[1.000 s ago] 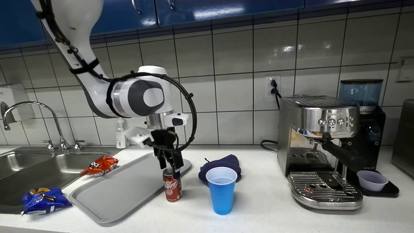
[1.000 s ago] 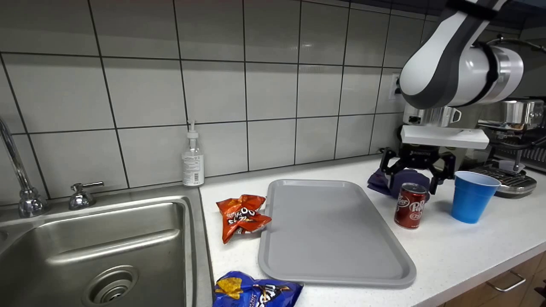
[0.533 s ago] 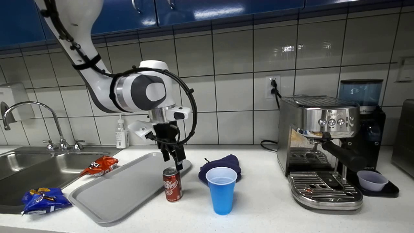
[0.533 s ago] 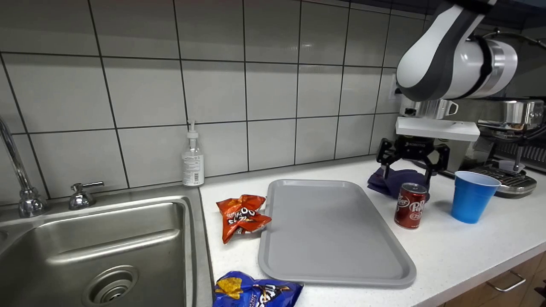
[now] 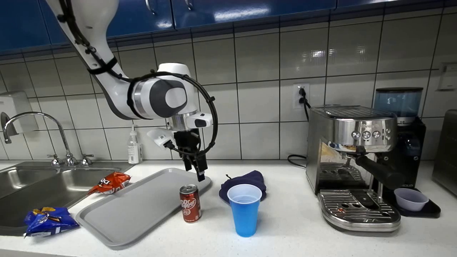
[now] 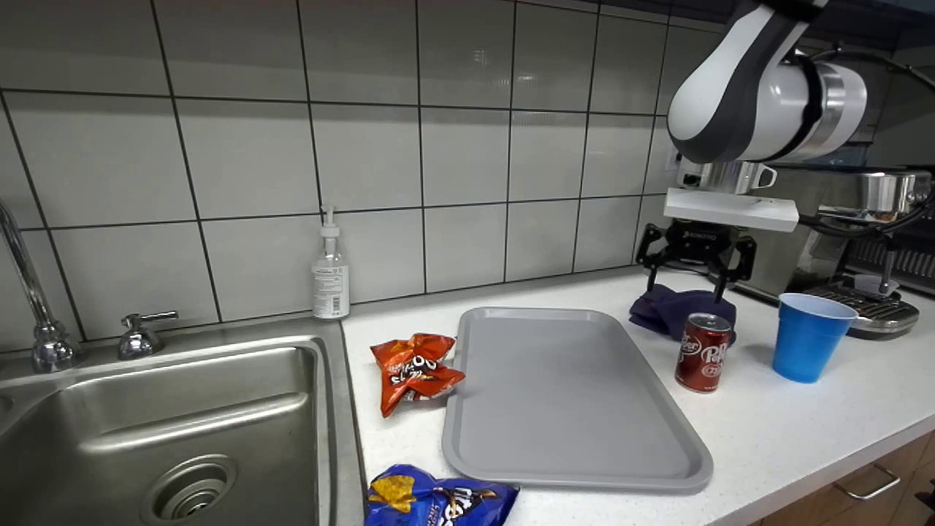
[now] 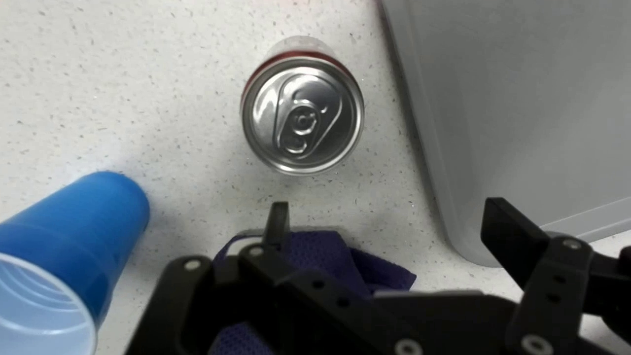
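Robotiq tool [image 6: 684, 295], spread wide, Dr Pepper can [image 5: 190, 204]

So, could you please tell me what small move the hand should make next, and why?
I would probably raise the hand a little before any sideways travel: its jaws stand open with nothing between them, the soda can stands upright and ungripped beside the grey tray, and the blue cup stands nearby, so extra height should give more clearance.

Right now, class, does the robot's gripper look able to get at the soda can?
Probably yes: the gripper is open, and in the wrist view nothing stands between it and the can; the cup and tray sit apart on either side.
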